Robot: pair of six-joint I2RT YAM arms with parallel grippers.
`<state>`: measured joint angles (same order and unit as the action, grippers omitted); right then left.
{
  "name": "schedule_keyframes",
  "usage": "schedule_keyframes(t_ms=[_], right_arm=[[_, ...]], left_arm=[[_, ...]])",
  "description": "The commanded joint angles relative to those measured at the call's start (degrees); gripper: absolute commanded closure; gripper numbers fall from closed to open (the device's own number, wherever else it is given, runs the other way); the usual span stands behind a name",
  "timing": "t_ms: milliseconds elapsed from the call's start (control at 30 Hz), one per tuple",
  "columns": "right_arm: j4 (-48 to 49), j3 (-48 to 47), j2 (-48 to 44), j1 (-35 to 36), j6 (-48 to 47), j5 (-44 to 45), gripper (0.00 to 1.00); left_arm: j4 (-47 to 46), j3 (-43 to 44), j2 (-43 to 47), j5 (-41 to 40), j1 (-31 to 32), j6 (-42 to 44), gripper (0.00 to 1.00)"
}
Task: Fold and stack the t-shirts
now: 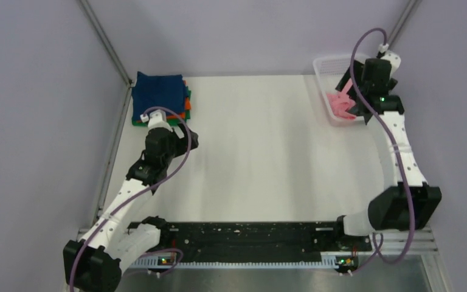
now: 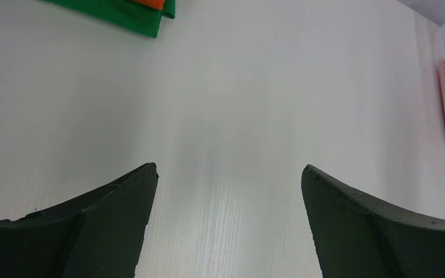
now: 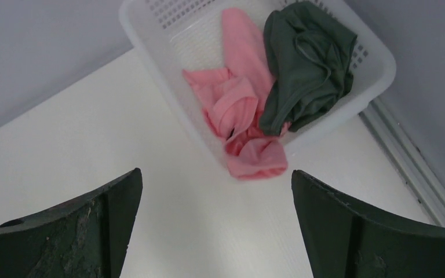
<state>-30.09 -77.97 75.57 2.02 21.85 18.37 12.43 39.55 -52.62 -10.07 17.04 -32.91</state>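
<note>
Right gripper [image 3: 215, 174], spread wide and empty, near basket [image 3: 382, 58]; pinch pink t-shirt [image 3: 237, 110] where spilling over basket rim; lift slowly, leaving dark t-shirt [image 3: 307, 63] inside basket.

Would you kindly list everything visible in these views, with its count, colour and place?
folded stack: one, navy on top with orange and green layers below, far-left corner of the table
pink t-shirt: one, pink, crumpled in the basket, spilling over its rim
dark grey t-shirt: one, crumpled in the basket beside the pink one
basket: one, white mesh, far-right corner
table: one, white
left arm, right arm: white with black joints, purple cables
left gripper: jaws open over bare table near the stack
right gripper: jaws open beside the basket
</note>
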Motion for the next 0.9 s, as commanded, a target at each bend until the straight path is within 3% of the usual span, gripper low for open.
schedule_keyframes(t_ms=[0,167,300,533,667,767,867], right_arm=[[-4.96,-14.23,13.28,-7.73,-1.98,-4.13,0.01],[-14.05,-33.59,32.86,-11.17,-4.91,3.39,0.01],[-19.63,-45.88,46.34,-12.56,-5.80,6.75,0.02],[-18.99,-54.61,59.85,-13.49,-8.01,9.81,0.06],[-15.70,-54.12,64.40,-13.58,-9.50,7.43,0.14],[-14.48,-54.56,67.16,-13.62,-9.49,6.15,0.33],[-14.36,-54.50,66.94,-13.61,-8.42,4.97,0.91]], left_arm=[[-4.76,-1.27,2.26,1.18,0.17,-0.28,0.01],[-10.05,-5.40,2.01,-2.41,0.19,-0.06,0.01],[-8.08,-3.74,0.48,-4.40,0.23,0.21,0.01],[-7.58,-3.81,1.38,-6.77,0.36,0.81,0.01],[-7.85,-3.87,1.06,-6.96,0.34,0.83,0.01],[-7.56,-3.78,0.53,-7.71,0.36,0.91,0.01],[-6.99,-3.33,0.33,-8.14,0.36,0.86,0.01]])
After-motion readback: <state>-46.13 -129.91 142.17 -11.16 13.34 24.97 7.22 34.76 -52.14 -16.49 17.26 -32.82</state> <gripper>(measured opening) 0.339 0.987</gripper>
